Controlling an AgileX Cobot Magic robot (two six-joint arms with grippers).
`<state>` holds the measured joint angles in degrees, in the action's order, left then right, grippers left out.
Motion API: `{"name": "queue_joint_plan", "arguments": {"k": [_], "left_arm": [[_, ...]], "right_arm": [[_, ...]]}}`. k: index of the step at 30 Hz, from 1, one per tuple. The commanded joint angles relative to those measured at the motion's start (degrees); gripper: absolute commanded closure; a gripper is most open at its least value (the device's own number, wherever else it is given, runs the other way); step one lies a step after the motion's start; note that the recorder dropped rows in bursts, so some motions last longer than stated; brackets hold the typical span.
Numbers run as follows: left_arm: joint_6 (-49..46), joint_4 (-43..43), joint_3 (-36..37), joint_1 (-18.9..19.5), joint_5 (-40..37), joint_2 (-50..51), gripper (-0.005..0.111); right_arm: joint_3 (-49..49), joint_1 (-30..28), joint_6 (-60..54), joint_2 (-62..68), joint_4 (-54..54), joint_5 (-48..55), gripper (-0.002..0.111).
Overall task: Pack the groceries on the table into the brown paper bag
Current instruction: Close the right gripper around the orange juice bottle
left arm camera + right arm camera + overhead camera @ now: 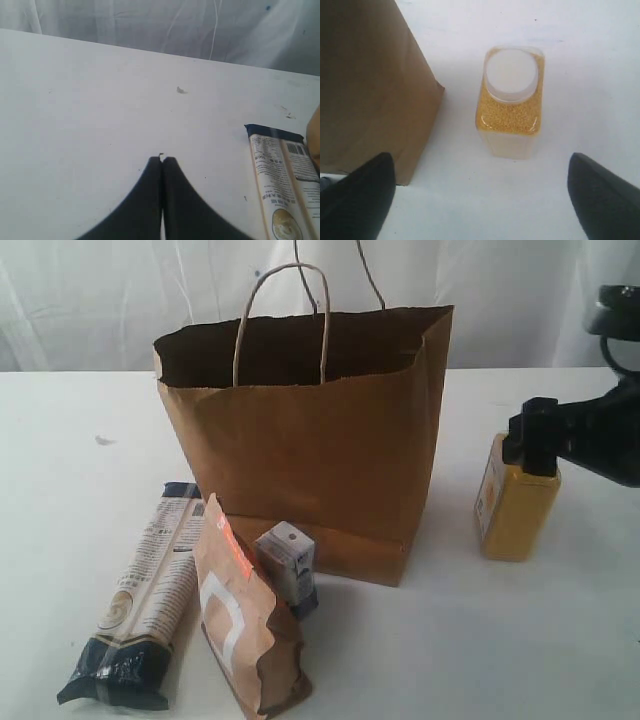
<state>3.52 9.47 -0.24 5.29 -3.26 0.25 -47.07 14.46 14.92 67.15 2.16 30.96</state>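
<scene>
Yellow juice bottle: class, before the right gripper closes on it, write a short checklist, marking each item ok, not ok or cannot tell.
1. Right gripper open: ok, fingers wide apart.
2. Yellow juice bottle upright, capped: ok.
3. Bottle centred between the fingers: ok in the right wrist view.
4. Fingers low enough around the bottle: cannot tell.
5. Brown paper bag upright, mouth open: ok.
6. Left gripper out of the way: ok, shut, absent from the exterior view.

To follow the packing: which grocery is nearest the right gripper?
The yellow juice bottle, alone right of the brown paper bag; pasta packet, pouch and carton sit front-left.
</scene>
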Motion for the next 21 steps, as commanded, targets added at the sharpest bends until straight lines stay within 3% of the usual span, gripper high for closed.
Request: {"name": "queue_joint_plan", "arguments": {"k": [1,21], "left_arm": [[0.2,0.1,0.2,-0.4,0.2,-0.3,0.107],[0.2,0.1,0.2,-0.4,0.2,-0.3,0.107]], "right_arm": [[-2.8,-0.2,-0.9,3.8,-0.1,-1.1,0.022],[-8.3,-2.6,-3.3,20.0,5.2,-5.6,0.022]]}}
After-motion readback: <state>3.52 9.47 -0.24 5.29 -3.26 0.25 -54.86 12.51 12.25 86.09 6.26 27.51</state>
